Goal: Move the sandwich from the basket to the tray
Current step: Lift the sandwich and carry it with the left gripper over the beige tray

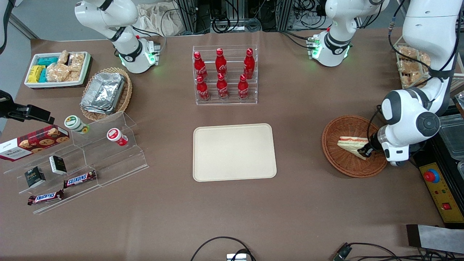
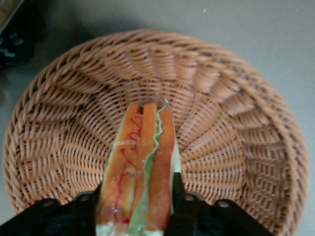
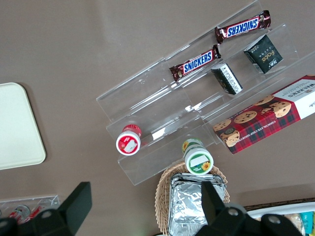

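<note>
the sandwich [image 2: 142, 167] lies in the round wicker basket [image 1: 340, 125], and our left gripper [image 2: 137, 209] has its fingers pressed against both bread faces. we judge the grasp made; next comes a lift clear of the rim, then a carry to the cream tray [image 1: 234, 152].

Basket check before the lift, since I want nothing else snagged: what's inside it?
Only the sandwich lies in the basket, the gripper closed on it. The weave under it is hidden.
</note>
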`<state>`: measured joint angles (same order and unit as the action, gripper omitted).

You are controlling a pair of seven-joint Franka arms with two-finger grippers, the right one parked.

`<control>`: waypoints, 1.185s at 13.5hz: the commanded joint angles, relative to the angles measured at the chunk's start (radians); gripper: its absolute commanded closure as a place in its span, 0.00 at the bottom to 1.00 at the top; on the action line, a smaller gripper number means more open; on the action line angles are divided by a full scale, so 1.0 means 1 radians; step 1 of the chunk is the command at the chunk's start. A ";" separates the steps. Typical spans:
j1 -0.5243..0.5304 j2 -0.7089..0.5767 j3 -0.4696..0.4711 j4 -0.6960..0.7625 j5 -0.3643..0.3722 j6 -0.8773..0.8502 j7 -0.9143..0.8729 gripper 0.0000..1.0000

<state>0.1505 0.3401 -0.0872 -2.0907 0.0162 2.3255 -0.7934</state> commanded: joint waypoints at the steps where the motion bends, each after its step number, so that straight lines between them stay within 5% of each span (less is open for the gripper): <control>1: 0.006 -0.003 -0.020 0.078 0.013 -0.056 -0.024 1.00; 9: 0.009 0.011 -0.136 0.659 -0.004 -0.704 0.124 1.00; 14: -0.008 0.097 -0.408 0.722 0.002 -0.666 0.272 1.00; 16: -0.081 0.195 -0.437 0.722 0.004 -0.597 0.273 1.00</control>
<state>0.1159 0.4144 -0.4977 -1.4092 0.0105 1.6860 -0.5431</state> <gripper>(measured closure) 0.797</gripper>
